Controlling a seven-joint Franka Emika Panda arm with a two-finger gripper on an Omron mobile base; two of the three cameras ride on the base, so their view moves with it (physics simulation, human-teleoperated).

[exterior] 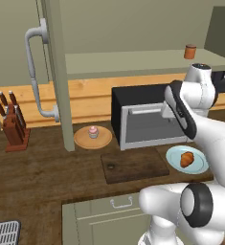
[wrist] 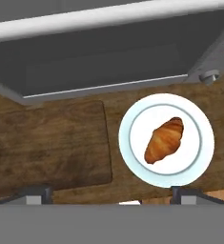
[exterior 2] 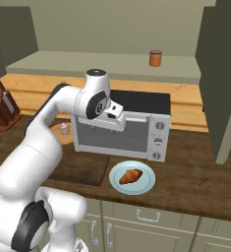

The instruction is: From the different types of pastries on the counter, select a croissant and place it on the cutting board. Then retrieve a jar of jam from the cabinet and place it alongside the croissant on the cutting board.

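**Croissant on its plate, claw spread wide above it**

The croissant (wrist: 164, 140) is seen lying in the middle of a pale blue plate (wrist: 199, 114), which rests on the dark wood surface (exterior: 42, 177) just in front of the toaster oven (exterior 2: 136, 129). Just beside the plate, on the arm's left, the cutting board (exterior: 133, 165) lies flat and bare, its small round hole (exterior: 111, 166) near the end away from the plate. Board and plate are close but not touching.

The claw (wrist: 113, 194) is held above the near edge of the plate and board; its two finger tips stand far apart at the bottom of the hand view, released and grasping nothing. The croissant is not touched.

Further left, the pink-frosted cupcake (exterior: 93, 131) sits on a round tan plate (exterior: 83, 139), next to the open cabinet door (exterior: 59, 72) with its long curved handle (exterior: 35, 72). The jar of jam (exterior 2: 156, 58) stands upright on the cabinet shelf (exterior 2: 102, 64) above the toaster oven. A knife block (exterior: 14, 128) stands at the far left of the surface.
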